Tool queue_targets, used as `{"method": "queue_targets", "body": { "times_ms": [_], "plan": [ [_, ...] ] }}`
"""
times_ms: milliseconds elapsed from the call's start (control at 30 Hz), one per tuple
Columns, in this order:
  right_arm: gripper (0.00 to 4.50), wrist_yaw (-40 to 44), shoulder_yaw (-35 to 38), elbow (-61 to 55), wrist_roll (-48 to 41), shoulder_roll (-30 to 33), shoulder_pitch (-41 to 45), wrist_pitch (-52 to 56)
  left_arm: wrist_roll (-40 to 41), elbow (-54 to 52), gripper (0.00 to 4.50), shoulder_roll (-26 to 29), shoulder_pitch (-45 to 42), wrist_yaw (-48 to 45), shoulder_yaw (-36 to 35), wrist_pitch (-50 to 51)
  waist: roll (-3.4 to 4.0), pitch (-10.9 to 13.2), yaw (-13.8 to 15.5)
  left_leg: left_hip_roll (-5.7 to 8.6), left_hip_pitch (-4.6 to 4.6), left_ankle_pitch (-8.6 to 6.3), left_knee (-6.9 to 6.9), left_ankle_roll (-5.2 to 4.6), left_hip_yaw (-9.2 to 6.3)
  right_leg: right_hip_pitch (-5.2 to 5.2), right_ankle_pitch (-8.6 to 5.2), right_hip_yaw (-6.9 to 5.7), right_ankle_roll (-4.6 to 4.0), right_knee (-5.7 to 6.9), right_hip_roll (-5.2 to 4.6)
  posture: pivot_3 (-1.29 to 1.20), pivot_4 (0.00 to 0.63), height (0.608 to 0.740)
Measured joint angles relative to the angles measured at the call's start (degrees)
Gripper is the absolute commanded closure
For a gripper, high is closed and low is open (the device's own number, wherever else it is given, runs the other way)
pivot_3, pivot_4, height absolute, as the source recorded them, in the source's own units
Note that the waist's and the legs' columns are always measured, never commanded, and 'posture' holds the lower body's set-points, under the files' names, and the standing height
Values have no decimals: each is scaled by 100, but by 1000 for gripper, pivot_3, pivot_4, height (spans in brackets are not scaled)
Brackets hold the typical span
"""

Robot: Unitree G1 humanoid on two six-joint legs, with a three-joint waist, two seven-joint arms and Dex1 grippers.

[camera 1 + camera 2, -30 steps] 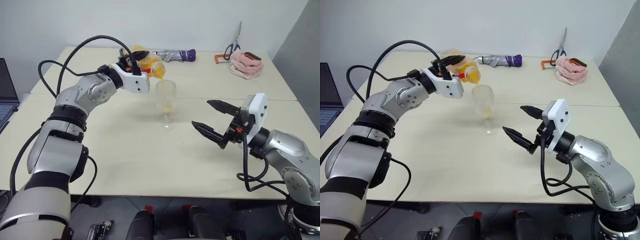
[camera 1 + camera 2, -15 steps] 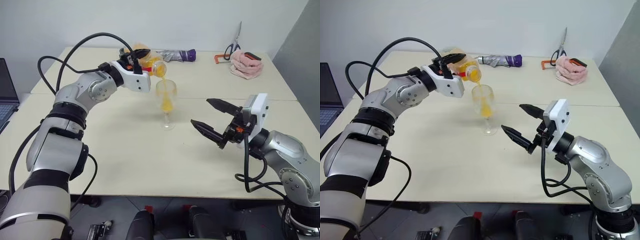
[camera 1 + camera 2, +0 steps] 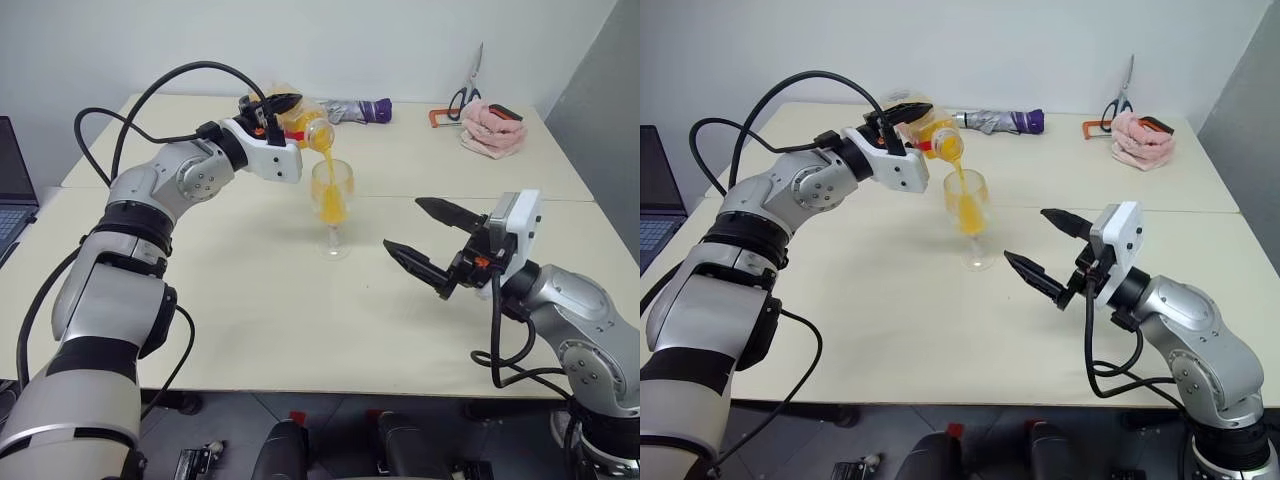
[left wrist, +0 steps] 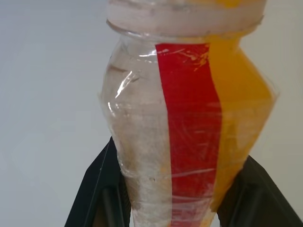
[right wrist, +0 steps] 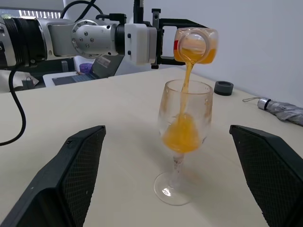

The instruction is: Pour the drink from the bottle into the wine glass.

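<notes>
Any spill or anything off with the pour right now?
Nothing stands out. The left gripper holds the bottle tipped over the wine glass, and the drink streams into the bowl. The glass stands upright, and no orange shows on the table around its foot. The right gripper hovers open beside the glass, apart from it.

Bright, even, diffuse indoor light from overhead. Soft, faint shadows on the cream table point(image 3: 250, 300) beneath the arms and beside the wine glass point(image 3: 332, 205). Small specular glints on the glass foot and on the bottle's plastic point(image 4: 142, 123). Sharp across both head views. Close bottle in the left wrist view slightly soft, background washed to pale blankness. Mild softness on near fingers point(image 5: 75, 175) in the right wrist view.
</notes>
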State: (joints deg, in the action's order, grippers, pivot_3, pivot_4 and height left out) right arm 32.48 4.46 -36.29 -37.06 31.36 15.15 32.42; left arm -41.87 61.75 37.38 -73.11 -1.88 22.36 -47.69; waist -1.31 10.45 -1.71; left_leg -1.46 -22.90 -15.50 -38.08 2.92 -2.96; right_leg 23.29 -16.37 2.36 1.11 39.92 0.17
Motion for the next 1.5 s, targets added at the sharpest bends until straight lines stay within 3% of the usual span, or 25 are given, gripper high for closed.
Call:
{"method": "queue_targets", "body": {
  "times_ms": [1500],
  "plan": [
    [0, 17, -124, -130, -12, 96, -69, 8, -222, 314, 2714, 39, -256, 397, 282, -1, 0, 0, 0, 1, 0, 0, -3, 0, 1, 0, 0, 0, 0, 3, -1, 0, 150, 740]
  ]
}}
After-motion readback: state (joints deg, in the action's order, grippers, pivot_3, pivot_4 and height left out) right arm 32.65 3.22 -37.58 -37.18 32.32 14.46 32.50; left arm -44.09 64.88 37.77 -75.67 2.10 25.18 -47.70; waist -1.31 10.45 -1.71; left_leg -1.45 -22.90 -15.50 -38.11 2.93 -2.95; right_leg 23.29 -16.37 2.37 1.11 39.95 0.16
